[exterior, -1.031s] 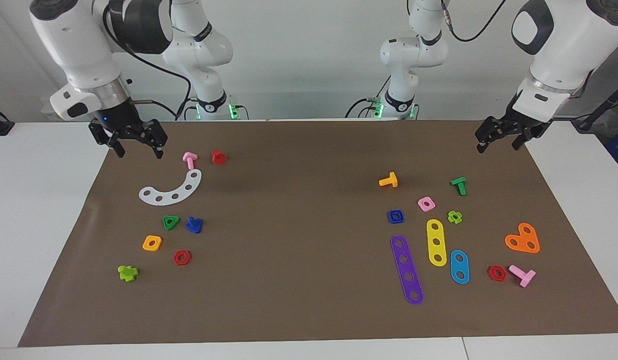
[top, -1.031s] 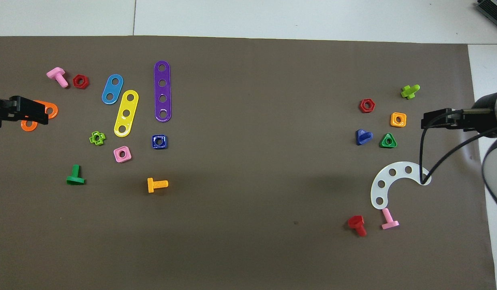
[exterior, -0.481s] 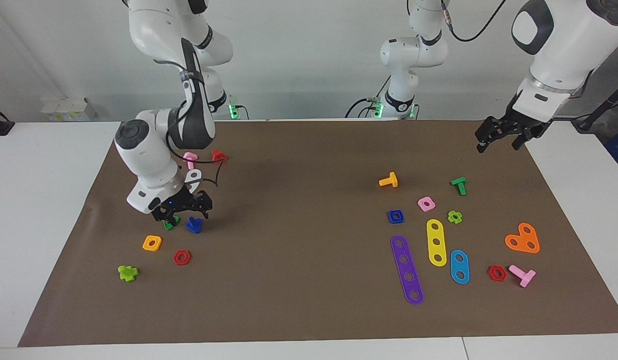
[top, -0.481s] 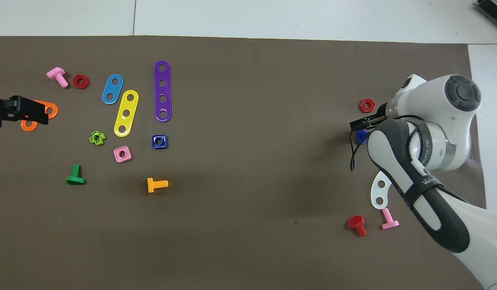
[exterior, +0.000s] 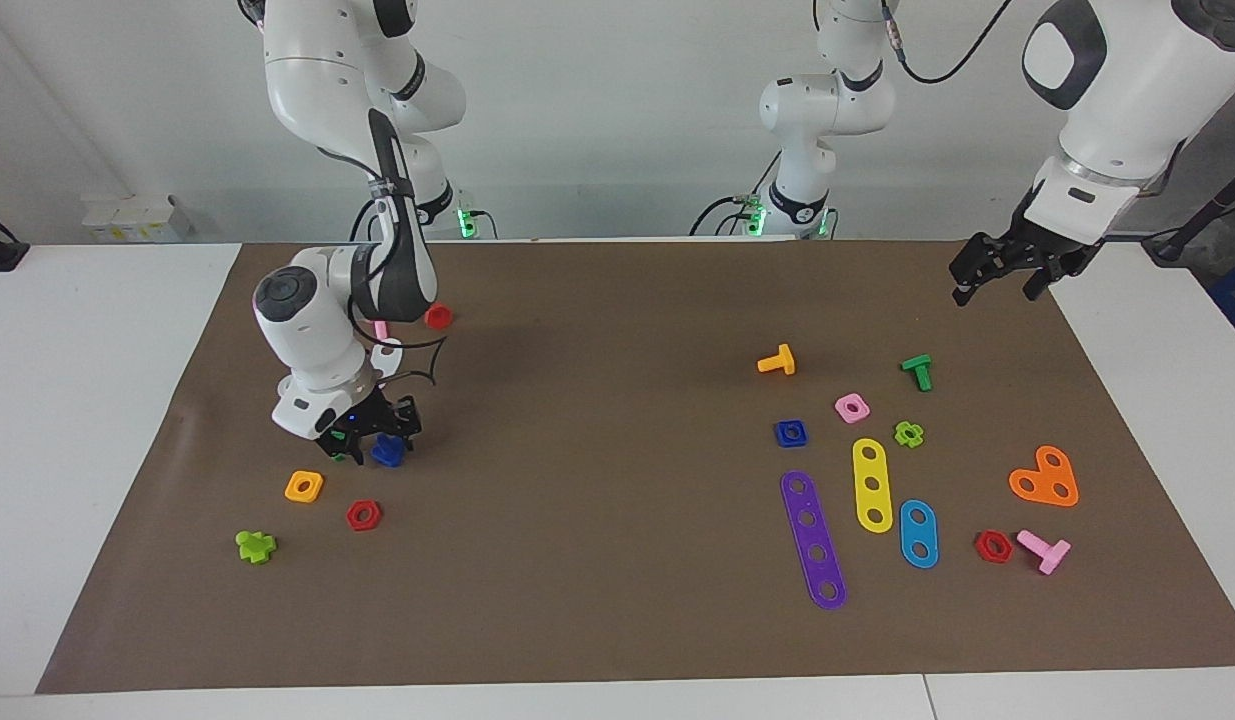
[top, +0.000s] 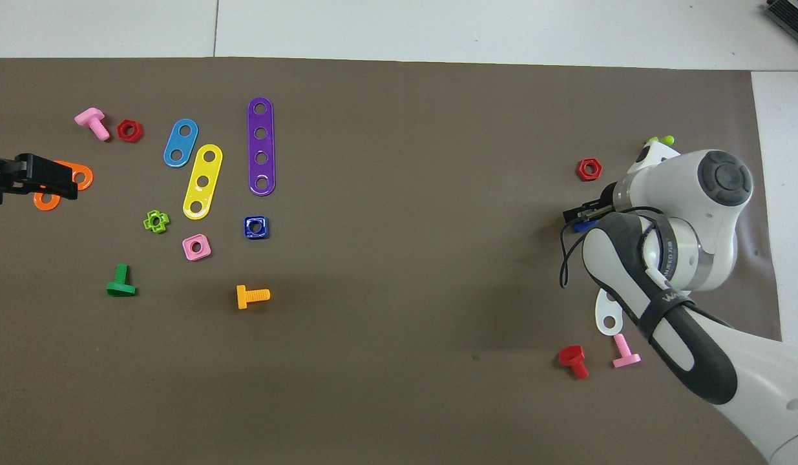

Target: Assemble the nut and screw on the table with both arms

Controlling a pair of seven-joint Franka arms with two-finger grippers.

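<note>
We see the right gripper [exterior: 372, 440] low at the screw [exterior: 388, 452], fingers straddling it, seemingly not yet closed. The nut [exterior: 791, 433] lies untouched, at four o'clock from the orange bolt [exterior: 778, 361]. The left gripper [exterior: 1007, 268] waits open above the mat's [exterior: 617, 620] corner; assembly remains.

A brown mat [exterior: 617, 560] covers the white surface [exterior: 87, 400]. At centre right of the facing view sit a dark-blue nut [exterior: 791, 432], a pink nut [exterior: 852, 407], an orange bolt [exterior: 777, 361] and purple [exterior: 813, 539], yellow [exterior: 872, 485] and light-blue [exterior: 918, 533] strips. At left, a dark-blue screw [exterior: 388, 452], an orange nut [exterior: 304, 486] and a red nut [exterior: 363, 515]. Both claws, right [exterior: 369, 440] and left [exterior: 997, 275], are black on white arms
</note>
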